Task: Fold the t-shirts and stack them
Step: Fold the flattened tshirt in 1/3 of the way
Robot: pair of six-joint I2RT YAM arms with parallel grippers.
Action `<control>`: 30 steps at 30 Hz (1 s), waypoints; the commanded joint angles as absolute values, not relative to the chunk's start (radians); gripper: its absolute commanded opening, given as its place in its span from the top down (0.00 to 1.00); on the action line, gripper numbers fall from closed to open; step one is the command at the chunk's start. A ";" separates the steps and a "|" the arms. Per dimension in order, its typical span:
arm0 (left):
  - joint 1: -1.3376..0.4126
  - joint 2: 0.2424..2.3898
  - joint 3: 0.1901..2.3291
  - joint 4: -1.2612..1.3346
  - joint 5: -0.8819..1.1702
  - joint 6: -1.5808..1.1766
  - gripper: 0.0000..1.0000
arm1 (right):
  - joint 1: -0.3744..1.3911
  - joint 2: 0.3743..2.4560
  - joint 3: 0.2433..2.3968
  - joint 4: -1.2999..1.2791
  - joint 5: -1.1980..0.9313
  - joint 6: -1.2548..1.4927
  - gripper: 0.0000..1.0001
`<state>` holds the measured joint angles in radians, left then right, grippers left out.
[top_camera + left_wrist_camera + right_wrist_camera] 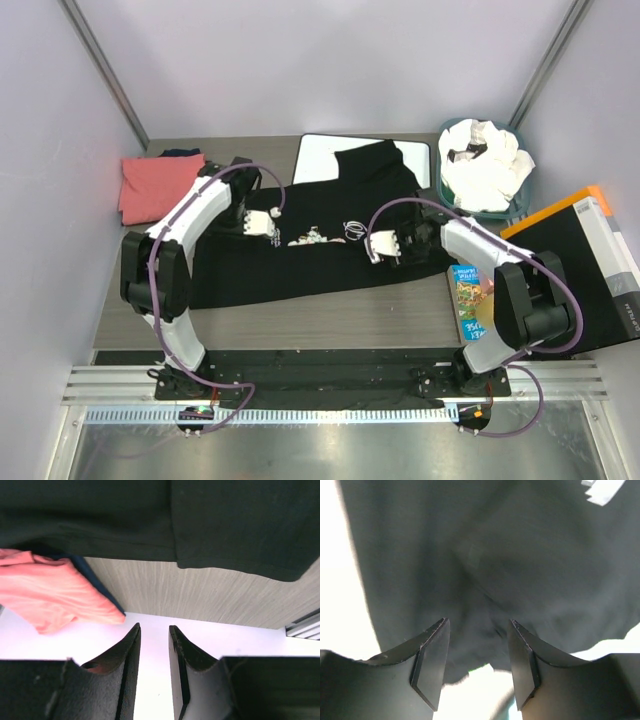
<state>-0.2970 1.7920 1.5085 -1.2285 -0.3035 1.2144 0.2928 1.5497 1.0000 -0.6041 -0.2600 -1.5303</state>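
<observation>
Arms, two, rising from the bottom edge of the overhead view: left arm (180,260), right arm (510,290), both reaching inward over the cloth.

Table (330,320): grey wood grain, fills the centre of the frame.

Black t-shirt (300,255): spread flat across the centre, pink and white print facing up, one part reaching up over the board.

Box (590,260): black with an orange edge, right side of the frame.

Board (320,155): white with a black rim, upper centre, partly covered by the black cloth.

Basket (487,213): teal, upper right; holds white t-shirts (485,165), crumpled.

Coral-pink t-shirt (155,185): folded, upper left.

Booklet (468,295): colourful, lower right, beside the right arm.

Left gripper (262,224): over the black shirt, left of the print; fingers narrowly apart, nothing between them.

Right gripper (385,246): over the shirt, right of the print; fingers well apart, gripping nothing, with black cloth beyond them.
</observation>
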 commanded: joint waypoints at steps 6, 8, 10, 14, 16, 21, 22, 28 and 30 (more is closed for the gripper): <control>-0.307 1.795 1.532 -1.129 -0.316 1.213 0.72 | 0.393 1.661 1.018 -0.479 -0.259 -1.549 0.45; -0.308 1.818 1.545 -1.126 -0.310 1.200 0.73 | 0.409 1.675 1.029 -0.453 -0.261 -1.543 0.45; -0.308 1.833 1.552 -1.129 -0.308 1.190 0.73 | 0.417 1.698 1.049 -0.448 -0.258 -1.542 0.47; -0.308 1.842 1.551 -1.124 -0.308 1.180 0.74 | 0.420 1.735 1.078 -0.449 -0.249 -1.545 0.55; -0.308 1.845 1.549 -1.131 -0.304 1.170 0.74 | 0.422 1.743 1.086 -0.457 -0.244 -1.548 0.61; -0.308 1.868 1.546 -1.112 -0.319 1.186 0.74 | 0.420 1.746 1.091 -0.469 -0.245 -1.546 0.71; -0.308 1.871 1.552 -1.111 -0.321 1.189 0.74 | 0.423 1.744 1.091 -0.469 -0.244 -1.554 0.77; -0.310 1.910 1.586 -1.115 -0.316 1.189 0.75 | 0.426 1.736 1.153 -0.479 -0.226 -1.569 0.98; -0.308 1.919 1.588 -1.112 -0.318 1.189 0.75 | 0.428 1.735 1.196 -0.497 -0.222 -1.586 0.98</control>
